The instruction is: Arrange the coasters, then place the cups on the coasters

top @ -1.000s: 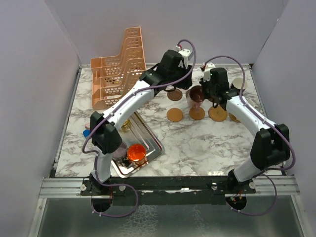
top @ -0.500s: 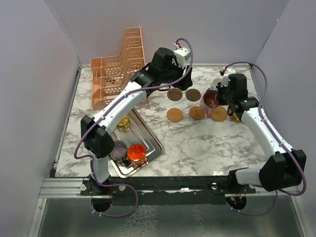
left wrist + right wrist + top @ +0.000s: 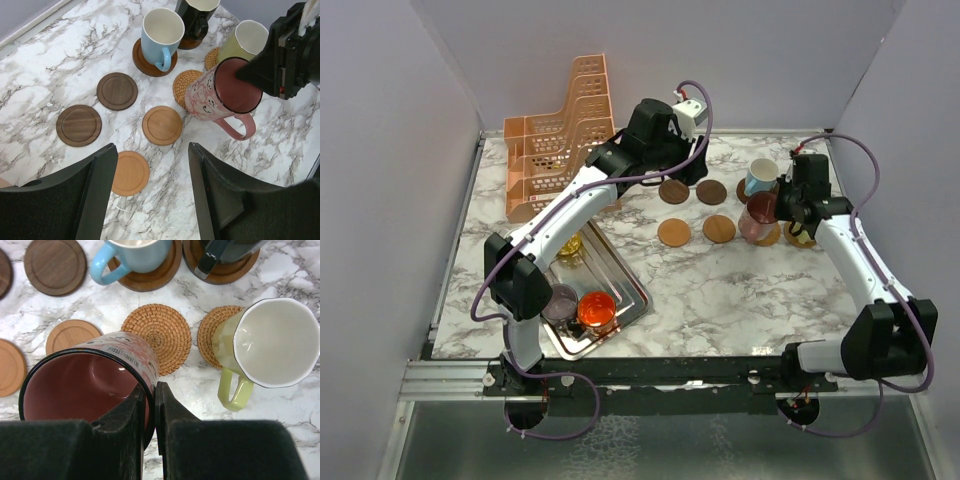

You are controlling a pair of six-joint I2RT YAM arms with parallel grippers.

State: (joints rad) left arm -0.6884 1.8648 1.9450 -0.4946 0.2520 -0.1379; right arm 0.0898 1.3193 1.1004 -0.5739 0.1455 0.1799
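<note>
While the right gripper (image 3: 151, 400) pinches the rim of the pink mug (image 3: 75, 385), 1 finger sits inside the mouth and the other against the outer wall, so the jaws stand narrow with only the mug's wall between them. The mug hangs from that grip with its base over the edge of the woven coaster (image 3: 162, 332); whether the base touches the weave I cannot tell. It is tilted: its long axis leans from the base at the woven coaster up towards the gripper, the dark red mouth faces the right wrist, and the handle juts from the side turned away from the woven coaster. The left gripper (image 3: 152, 147) hovers above the side of the woven coaster where 4 bare wooden coasters (image 3: 162, 125) lie, its jaws wide with nothing between them. A light blue cup (image 3: 161, 32) and a dark cup (image 3: 195, 15) stand on wooden coasters beyond the woven coaster, and a yellow-green cup (image 3: 272, 340) stands just beside it, partly over a 2nd woven disc (image 3: 212, 340)
</note>
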